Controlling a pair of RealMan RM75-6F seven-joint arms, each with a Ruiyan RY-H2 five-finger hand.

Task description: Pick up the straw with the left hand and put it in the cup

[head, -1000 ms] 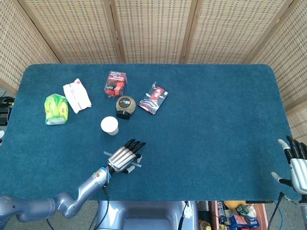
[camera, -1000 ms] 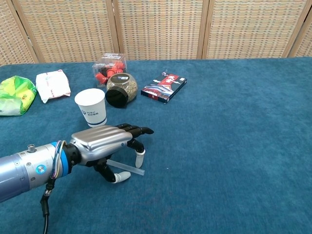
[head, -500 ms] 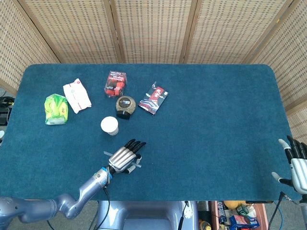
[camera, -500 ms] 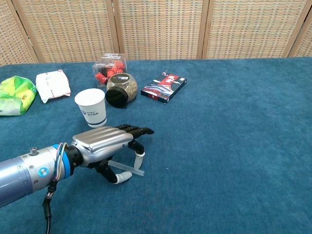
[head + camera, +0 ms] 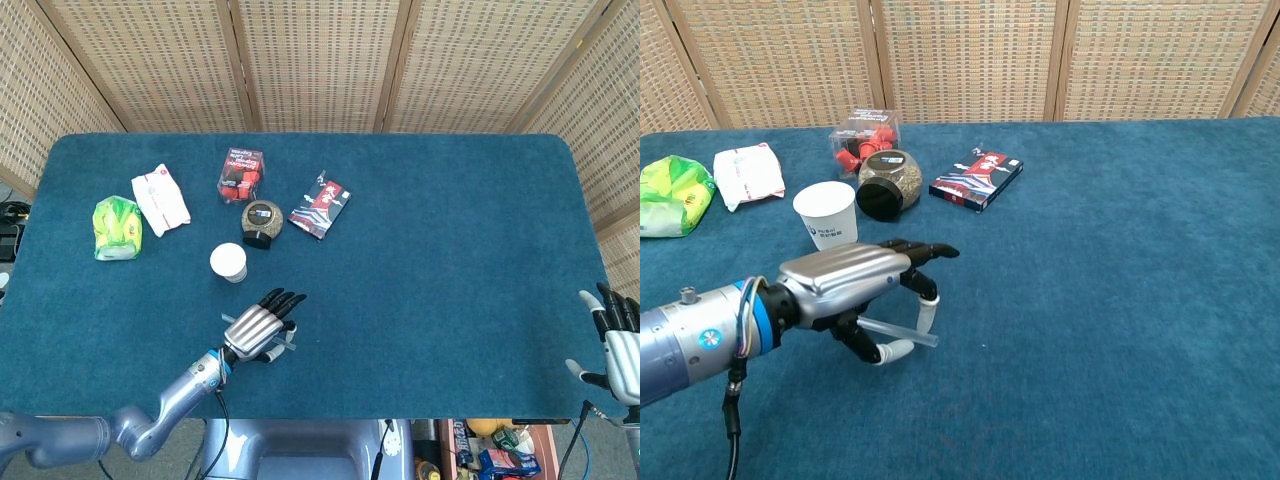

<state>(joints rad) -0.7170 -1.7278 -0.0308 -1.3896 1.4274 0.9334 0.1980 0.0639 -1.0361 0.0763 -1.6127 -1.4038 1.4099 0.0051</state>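
A clear straw (image 5: 902, 333) lies level under my left hand (image 5: 845, 282), pinched between the thumb and a fingertip just above the blue table. In the head view the straw's end (image 5: 229, 321) pokes out beside the left hand (image 5: 258, 327). The white paper cup (image 5: 827, 220) stands upright just beyond the hand, and in the head view the cup (image 5: 228, 262) is up and to the left of it. My right hand (image 5: 612, 342) hangs off the table's right edge with fingers apart, holding nothing.
Behind the cup are a glass jar (image 5: 886, 183) on its side, a clear box of red pieces (image 5: 863, 138) and a dark flat packet (image 5: 976, 180). A white pouch (image 5: 747, 172) and a green bag (image 5: 674, 195) lie far left.
My left hand has closed on the straw and risen slightly, taking the straw up with it. The right hand has not moved.
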